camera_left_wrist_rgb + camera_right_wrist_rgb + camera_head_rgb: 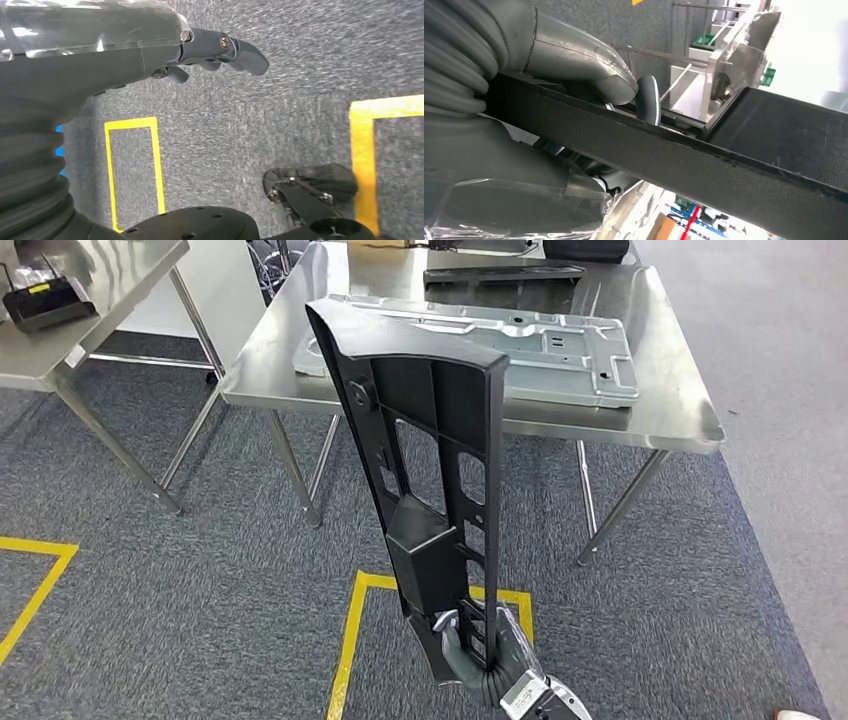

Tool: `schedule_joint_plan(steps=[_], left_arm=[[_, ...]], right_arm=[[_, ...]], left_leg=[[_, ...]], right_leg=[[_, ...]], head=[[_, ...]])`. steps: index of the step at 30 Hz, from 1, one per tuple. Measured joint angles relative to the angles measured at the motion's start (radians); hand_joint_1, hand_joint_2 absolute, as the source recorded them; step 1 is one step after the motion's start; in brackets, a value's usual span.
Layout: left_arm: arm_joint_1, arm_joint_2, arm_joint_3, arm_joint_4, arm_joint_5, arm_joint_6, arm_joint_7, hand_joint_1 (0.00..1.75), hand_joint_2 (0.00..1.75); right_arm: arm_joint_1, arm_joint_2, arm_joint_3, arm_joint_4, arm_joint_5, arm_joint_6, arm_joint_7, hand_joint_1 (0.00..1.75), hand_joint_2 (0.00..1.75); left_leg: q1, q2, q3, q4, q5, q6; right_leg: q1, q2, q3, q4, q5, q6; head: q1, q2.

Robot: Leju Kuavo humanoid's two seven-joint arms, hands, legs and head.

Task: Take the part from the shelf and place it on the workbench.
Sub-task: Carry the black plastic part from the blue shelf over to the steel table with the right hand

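Gripped at its lower end by the right hand [480, 650], the long black ribbed plastic part [430, 440] stands nearly upright in the head view, leaning slightly away from the robot, its broad curved top rising in front of the near edge of the stainless-steel bench [690, 425]. The right wrist view shows the grey thumb and darker fingers [649, 100] wrapped around one edge rail of the part [724, 160], so the hold is a clench on a narrow strip at the very bottom, with almost the whole length cantilevered above it. That is the main risk as I judge it: such a long lever held so low could swing or twist in the fingers, and the top could strike the bench edge or the pale grey stamped metal plate [540, 350] lying on the bench. Setting it down would call for tilting it flat onto bare steel beside that plate, not on top of it; a black flat piece [500, 273] lies farther back. The left hand [220, 50] hangs over grey carpet with yellow floor tape [365, 150], holding nothing, fingers loosely extended.
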Motion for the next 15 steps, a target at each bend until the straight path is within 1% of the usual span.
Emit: schedule_joint_plan(steps=[1,2,3,4,5,6,7,9,10,11,12,13,14,15], left_arm=[[0.000,0.001,0.000,0.000,0.000,0.000,0.000,0.00,1.75],[0.001,0.001,0.000,0.000,0.000,0.000,0.000,0.00,1.75],[0.001,0.002,0.000,0.000,0.000,0.000,0.000,0.00,1.75],[0.001,0.003,0.000,0.000,0.000,0.001,0.000,0.00,1.75],[0.000,0.003,0.000,0.000,0.000,0.001,0.000,0.00,1.75],[-0.001,0.004,0.001,0.000,0.000,0.001,0.000,0.00,1.75],[-0.002,0.005,0.001,0.000,0.001,0.001,-0.001,0.00,1.75],[-0.007,0.006,0.001,0.000,0.005,0.001,-0.002,0.00,1.75],[-0.010,0.007,0.002,0.000,0.007,0.001,-0.003,0.00,1.75],[-0.013,0.008,0.002,0.000,0.008,0.001,-0.004,0.00,1.75],[-0.014,0.008,0.002,0.000,0.009,0.001,-0.004,0.00,1.75],[-0.013,0.008,0.002,0.000,0.009,0.001,-0.004,0.00,1.75],[-0.010,0.008,0.002,0.000,0.008,0.001,-0.005,0.00,1.75],[-0.008,0.009,0.002,0.000,0.008,0.001,-0.006,0.00,1.75]], right_arm=[[0.000,0.000,0.000,0.001,0.000,0.000,-0.001,1.75,1.75],[0.000,0.000,0.000,0.001,-0.001,-0.001,-0.001,1.75,1.75],[0.000,0.000,0.000,0.001,-0.001,-0.001,-0.002,1.75,1.75],[-0.001,0.000,0.000,0.001,-0.001,-0.002,-0.002,1.75,1.75],[-0.002,0.000,0.001,0.001,-0.001,-0.002,-0.002,1.75,1.75],[-0.003,0.000,0.001,0.001,-0.001,-0.002,-0.002,1.75,1.75],[-0.003,0.000,0.002,0.001,-0.001,-0.002,-0.002,1.75,1.75],[-0.003,0.000,0.002,0.002,-0.002,-0.002,-0.002,1.75,1.75],[-0.003,0.000,0.002,0.002,-0.002,-0.001,-0.003,1.75,1.75],[-0.004,0.000,0.002,0.003,-0.002,0.000,-0.004,1.75,1.75],[-0.004,0.000,0.002,0.004,-0.002,0.000,-0.006,1.75,1.75],[-0.005,0.000,0.002,0.005,-0.002,0.001,-0.009,1.75,1.75],[-0.006,0.000,0.002,0.006,-0.002,0.001,-0.013,1.75,1.75],[-0.008,0.000,0.002,0.008,-0.002,0.002,-0.016,1.75,1.75]], left_leg=[[0.000,0.001,0.006,-0.002,-0.008,-0.007],[-0.001,0.001,0.012,0.001,-0.012,-0.015],[-0.001,0.002,0.017,0.003,-0.014,-0.023],[0.000,0.003,0.022,0.012,-0.017,-0.028],[0.000,0.004,0.018,0.036,-0.019,-0.032],[0.001,0.004,0.000,0.076,-0.031,-0.034],[0.002,0.005,-0.033,0.134,-0.050,-0.035],[0.002,0.005,-0.118,0.262,-0.103,-0.036],[0.001,0.005,-0.148,0.296,-0.117,-0.036],[0.001,0.006,-0.162,0.297,-0.109,-0.036],[0.000,0.006,-0.159,0.261,-0.076,-0.034],[-0.002,0.006,-0.143,0.198,-0.025,-0.028],[-0.007,0.007,-0.126,0.137,0.016,-0.021],[-0.013,0.008,-0.113,0.086,0.035,-0.013]], right_leg=[[0.003,-0.002,0.006,-0.021,0.009,-0.008],[0.007,-0.002,0.008,-0.021,0.000,-0.017],[0.007,-0.001,0.014,-0.023,0.001,-0.028],[0.006,0.000,0.023,-0.026,0.003,-0.036],[0.005,0.000,0.033,-0.029,-0.001,-0.043],[0.004,0.000,0.043,-0.032,-0.005,-0.050],[0.005,-0.001,0.050,-0.034,-0.010,-0.055],[0.008,-0.001,0.061,-0.035,-0.021,-0.061],[0.011,-0.001,0.067,-0.035,-0.028,-0.063],[0.013,0.000,0.075,-0.035,-0.034,-0.064],[0.016,0.001,0.086,-0.035,-0.041,-0.064],[0.018,0.002,0.098,-0.036,-0.049,-0.064],[0.020,0.002,0.108,-0.036,-0.056,-0.063],[0.021,0.003,0.114,-0.037,-0.062,-0.059]], head=[[0.000,0.000],[0.000,0.000],[0.000,0.000],[0.000,0.000],[0.000,0.000],[0.000,0.000],[0.000,0.000],[0.000,0.000],[0.000,0.000],[0.000,0.000],[0.000,0.000],[0.000,0.000],[0.000,0.000],[0.000,0.000]])
